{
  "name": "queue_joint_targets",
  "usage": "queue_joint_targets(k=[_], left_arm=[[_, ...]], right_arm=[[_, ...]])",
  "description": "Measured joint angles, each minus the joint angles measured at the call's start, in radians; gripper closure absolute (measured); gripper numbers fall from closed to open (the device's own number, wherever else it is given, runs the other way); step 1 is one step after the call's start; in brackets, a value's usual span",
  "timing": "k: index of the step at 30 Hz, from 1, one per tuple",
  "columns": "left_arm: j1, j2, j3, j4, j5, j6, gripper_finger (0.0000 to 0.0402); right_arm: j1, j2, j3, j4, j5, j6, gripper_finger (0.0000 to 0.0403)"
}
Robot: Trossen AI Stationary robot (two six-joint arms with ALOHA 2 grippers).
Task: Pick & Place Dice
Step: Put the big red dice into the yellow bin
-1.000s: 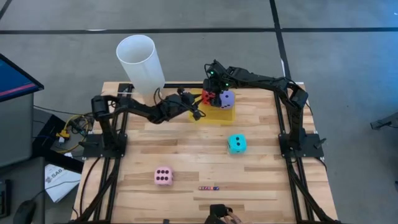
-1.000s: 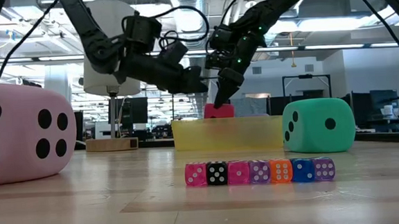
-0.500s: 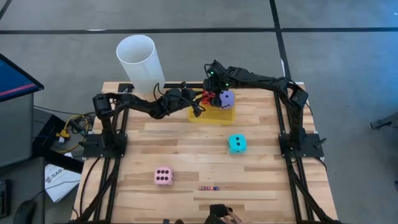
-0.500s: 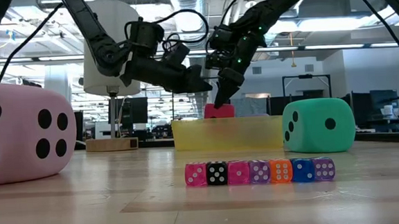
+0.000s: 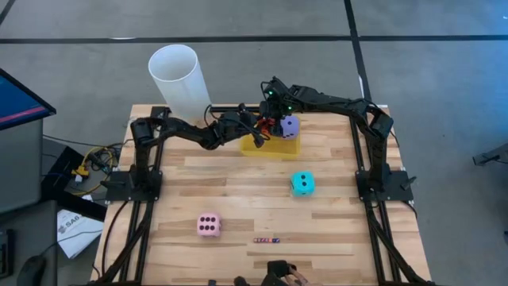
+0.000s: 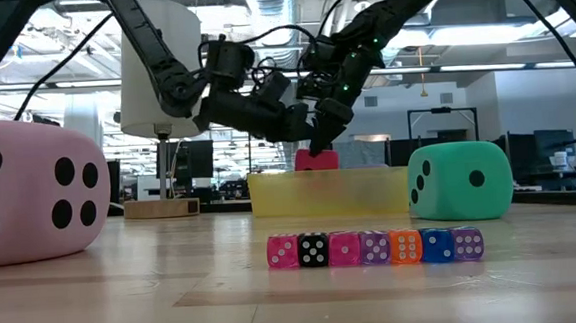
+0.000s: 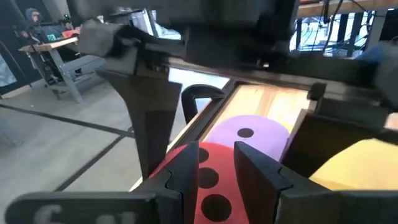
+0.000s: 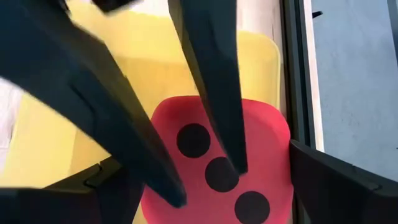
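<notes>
The red die point(image 8: 217, 162) is at the yellow tray point(image 5: 274, 149) at the table's far middle, with the purple die point(image 5: 290, 125) beside it in the tray. My right gripper point(image 8: 217, 183) reaches down from the far right and is shut on the red die. My left gripper point(image 7: 219, 165) comes in level from the left, open by a narrow gap. Its fingers point(image 8: 208, 81) lie over the red die's top with nothing between them. The cyan die point(image 5: 302, 183) and the pink die point(image 5: 209, 225) rest on the bare table. My right gripper has the red die between its two fingers, one on each of two opposite sides point(image 8: 283, 155), slanting down from the table's far right. The die sits level, three pips up; the tray's wall point(image 6: 330, 194) hides its lower part. My left gripper's fingertips are over the die's top; whether they touch it, I cannot tell.
A tall white tube point(image 5: 178, 79) stands at the far left corner. A row of tiny dice point(image 5: 267, 239) lies near the front edge, and a person's hand point(image 5: 282, 274) shows just beyond that edge. Bare wood lies between the tray and the front.
My left gripper has moved toward the table's far right, up to the red die and my right gripper, and now points nearly level over the tray. My right gripper and the dice have kept still.
</notes>
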Motion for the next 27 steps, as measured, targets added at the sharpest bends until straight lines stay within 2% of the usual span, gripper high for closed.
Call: queue_joint_targets(k=[6, 27], left_arm=[[0.007, 0.037, 0.034, -0.023, 0.002, 0.000, 0.0312], [0.015, 0.037, 0.033, -0.060, 0.004, 0.000, 0.0312]], right_arm=[[-0.001, 0.000, -0.001, -0.001, 0.002, -0.003, 0.0056], [0.000, 0.000, -0.001, 0.002, 0.001, 0.001, 0.0050]])
